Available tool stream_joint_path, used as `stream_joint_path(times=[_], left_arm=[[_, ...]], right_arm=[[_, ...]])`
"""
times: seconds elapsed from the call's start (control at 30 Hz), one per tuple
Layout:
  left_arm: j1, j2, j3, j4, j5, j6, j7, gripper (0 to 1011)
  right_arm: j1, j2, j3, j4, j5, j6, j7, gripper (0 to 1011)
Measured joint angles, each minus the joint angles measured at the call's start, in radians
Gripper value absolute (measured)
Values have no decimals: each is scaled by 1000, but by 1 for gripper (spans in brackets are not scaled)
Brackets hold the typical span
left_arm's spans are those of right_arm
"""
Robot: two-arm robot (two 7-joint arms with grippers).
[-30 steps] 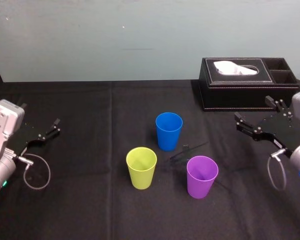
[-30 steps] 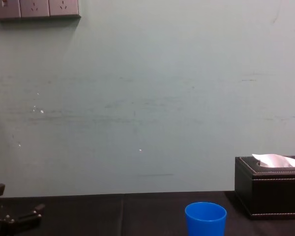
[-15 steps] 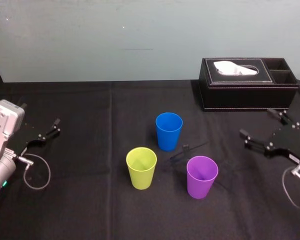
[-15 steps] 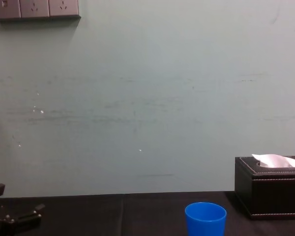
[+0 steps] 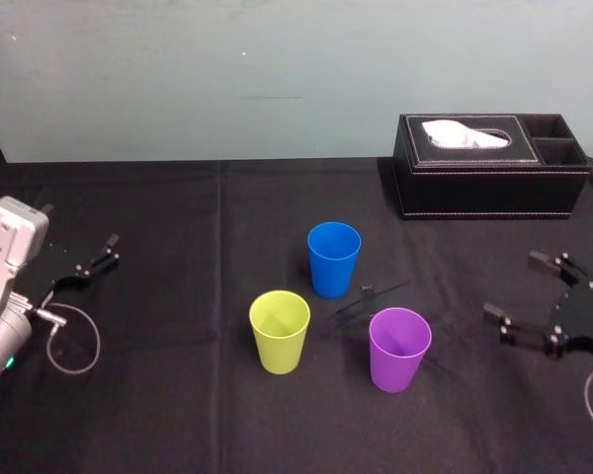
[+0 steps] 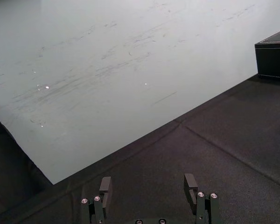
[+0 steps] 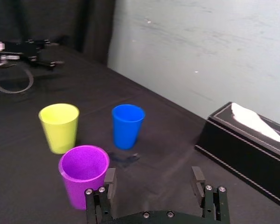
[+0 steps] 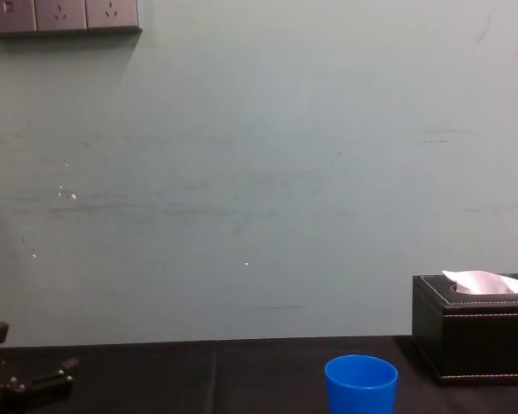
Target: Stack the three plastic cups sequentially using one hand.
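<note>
Three plastic cups stand upright and apart on the black cloth: a blue cup (image 5: 333,259) farthest back, a yellow-green cup (image 5: 279,331) at front left and a purple cup (image 5: 399,349) at front right. My right gripper (image 5: 514,286) hovers open to the right of the purple cup, with nothing between its jaws. The right wrist view looks over the right gripper (image 7: 153,177) at the purple cup (image 7: 84,175), the yellow-green cup (image 7: 59,127) and the blue cup (image 7: 127,125). At the table's left edge my left gripper (image 5: 107,252) hovers open and holds nothing.
A black tissue box (image 5: 489,166) stands at the back right, behind the right gripper. A thin dark object (image 5: 371,296) lies on the cloth between the blue and purple cups. The chest view has the blue cup (image 8: 360,384) and the tissue box (image 8: 475,328).
My right gripper has moved toward the table's near right, still open, and its wrist housing has left the head view. The cups and the left arm have not moved.
</note>
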Motion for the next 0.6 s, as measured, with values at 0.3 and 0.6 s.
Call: stream_joint_path(times=[0.3,0.6], left_arm=[[0,0,0,0,0,0,0,1010],[0,0,0,0,0,0,0,1010]], right_arm=[[-47,23,12,6,2,-30,97,1004],[-37,-5,-17,28,-41,-26,129,1004]])
